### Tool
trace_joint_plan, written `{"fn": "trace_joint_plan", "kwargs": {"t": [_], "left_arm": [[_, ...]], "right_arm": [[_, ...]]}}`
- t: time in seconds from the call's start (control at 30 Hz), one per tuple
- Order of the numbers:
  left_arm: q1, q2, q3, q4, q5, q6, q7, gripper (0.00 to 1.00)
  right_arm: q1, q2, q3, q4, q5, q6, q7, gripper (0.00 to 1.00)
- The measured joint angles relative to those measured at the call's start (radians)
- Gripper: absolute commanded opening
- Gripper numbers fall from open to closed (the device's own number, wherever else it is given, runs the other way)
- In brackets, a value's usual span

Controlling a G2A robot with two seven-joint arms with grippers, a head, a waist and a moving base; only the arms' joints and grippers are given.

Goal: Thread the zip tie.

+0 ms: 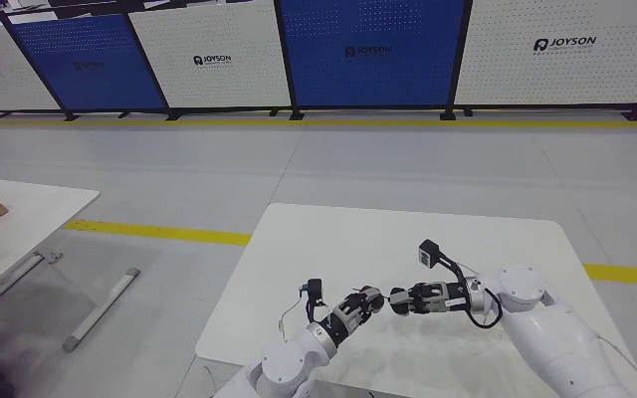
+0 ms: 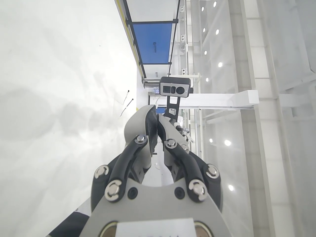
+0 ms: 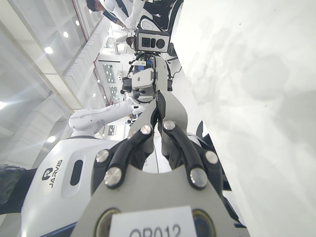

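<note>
Left gripper (image 2: 156,122): is being held closed, and nothing can be made out in its grasp.
Right gripper (image 3: 158,99): is likewise being held closed; whether a tie is being pinched cannot be told.
Meeting point: in the top view the two grippers are being kept tip to tip above the middle of the surface (image 1: 328,239).
Zip ties (image 2: 127,106): two thin black ties are lying side by side on the surface, apart from both grippers.
Bearing: the ties are being seen past the left gripper's tips, their long axes slanting slightly across its pointing line.
Nearer arm: the right arm is being judged likelier, since the ties lie toward its side.
</note>
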Motion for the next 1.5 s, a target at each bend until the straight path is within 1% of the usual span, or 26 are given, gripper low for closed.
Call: {"fn": "trace_joint_plan", "kwargs": {"t": [0.1, 0.13, 0.17, 0.2, 0.23, 0.33, 0.4, 0.47, 0.53, 1.07, 1.1, 1.17, 1.23, 1.27, 1.5], "left_arm": [[0.001, 0.0, 0.0, 0.0, 0.002, -0.001, 0.002, 0.0], [0.001, 0.0, 0.0, -0.001, 0.004, 0.002, 0.003, 0.23], [0.001, 0.0, 0.0, -0.001, 0.007, 0.004, 0.003, 0.36], [0.001, 0.0, 0.001, -0.002, 0.009, 0.007, 0.002, 0.39], [0.001, 0.0, 0.001, -0.003, 0.013, 0.009, 0.002, 0.39], [0.003, 0.0, 0.001, -0.005, 0.017, 0.008, 0.0, 0.3], [0.004, 0.001, 0.001, -0.005, 0.019, 0.007, -0.002, 0.19], [0.005, 0.001, -0.001, -0.005, 0.02, 0.006, -0.004, 0.14], [0.007, 0.001, -0.004, -0.006, 0.018, 0.003, -0.006, 0.0], [0.011, 0.001, -0.009, -0.007, 0.016, -0.01, -0.012, 0.0], [0.011, 0.001, -0.009, -0.007, 0.016, -0.01, -0.012, 0.0], [0.012, 0.001, -0.009, -0.007, 0.017, -0.009, -0.01, 0.0], [0.012, 0.001, -0.009, -0.007, 0.018, -0.008, -0.007, 0.0], [0.012, 0.001, -0.009, -0.006, 0.018, -0.007, -0.005, 0.0], [0.002, -0.002, -0.008, 0.008, 0.032, 0.007, 0.026, 0.0]], "right_arm": [[0.0, 0.0, 0.0, 0.0, 0.0, 0.0, 0.0, 0.0], [0.0, 0.0, 0.0, 0.0, 0.0, 0.0, 0.0, 0.0], [0.0, 0.0, 0.0, 0.0, 0.0, 0.0, 0.0, 0.0], [0.0, 0.0, 0.0, 0.0, 0.0, 0.0, 0.0, 0.0], [0.0, 0.0, 0.0, 0.0, 0.0, 0.0, 0.0, 0.0], [0.0, 0.0, 0.0, 0.0, 0.0, 0.0, 0.0, 0.0], [0.0, 0.0, 0.0, 0.0, 0.0, 0.0, 0.0, 0.0], [0.0, 0.0, 0.0, 0.0, 0.0, 0.0, 0.0, 0.0], [0.0, 0.0, 0.0, 0.0, 0.0, 0.0, 0.0, 0.0], [0.0, 0.0, 0.0, 0.0, 0.0, 0.0, 0.0, 0.0], [0.0, 0.0, 0.0, 0.0, 0.0, 0.0, 0.0, 0.07], [-0.01, 0.0, 0.001, -0.013, -0.005, 0.003, -0.018, 0.41], [-0.023, 0.004, 0.009, -0.033, -0.011, 0.009, -0.035, 0.87], [-0.028, 0.006, 0.014, -0.04, -0.011, 0.009, -0.037, 1.0], [-0.078, 0.031, 0.087, -0.068, 0.016, -0.029, -0.035, 1.0]]}}
